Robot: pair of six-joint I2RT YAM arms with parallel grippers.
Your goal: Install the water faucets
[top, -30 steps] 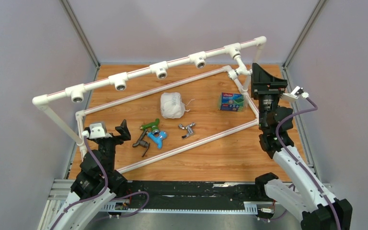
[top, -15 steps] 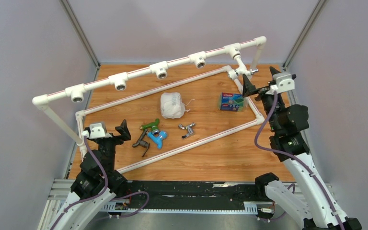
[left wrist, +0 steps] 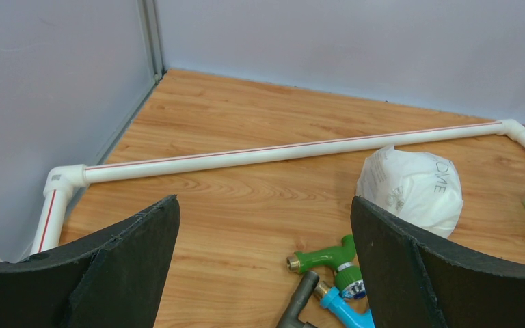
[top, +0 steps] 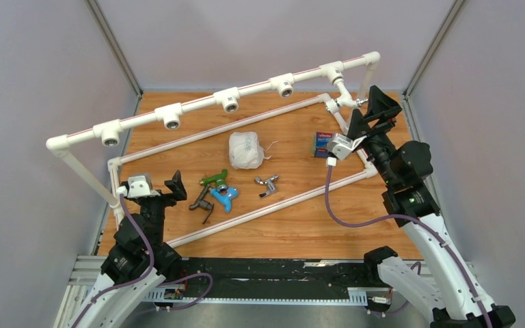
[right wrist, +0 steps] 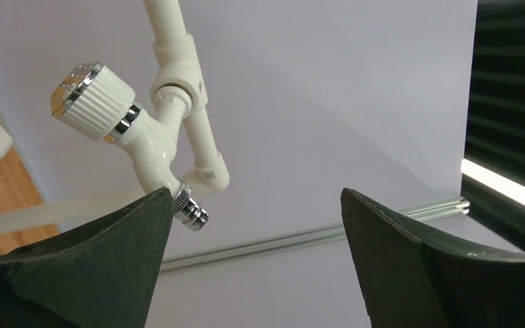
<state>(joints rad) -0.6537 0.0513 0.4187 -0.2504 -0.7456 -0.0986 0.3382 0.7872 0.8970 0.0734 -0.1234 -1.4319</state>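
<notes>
Left tool [left wrist: 261, 210], right tool [right wrist: 254, 197] wide open, empty. White faucet [right wrist: 134, 131] on pipe [right wrist: 168, 22], 2 o'clock; other faucets [top: 224, 197] loose on desk [top: 301, 219], 8 o'clock. I judge: light, rigid (chrome slippery?); grip body.

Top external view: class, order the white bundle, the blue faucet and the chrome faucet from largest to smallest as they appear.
1. white bundle, clearly largest.
2. blue faucet.
3. chrome faucet, thinner, but close to the blue one.
</notes>
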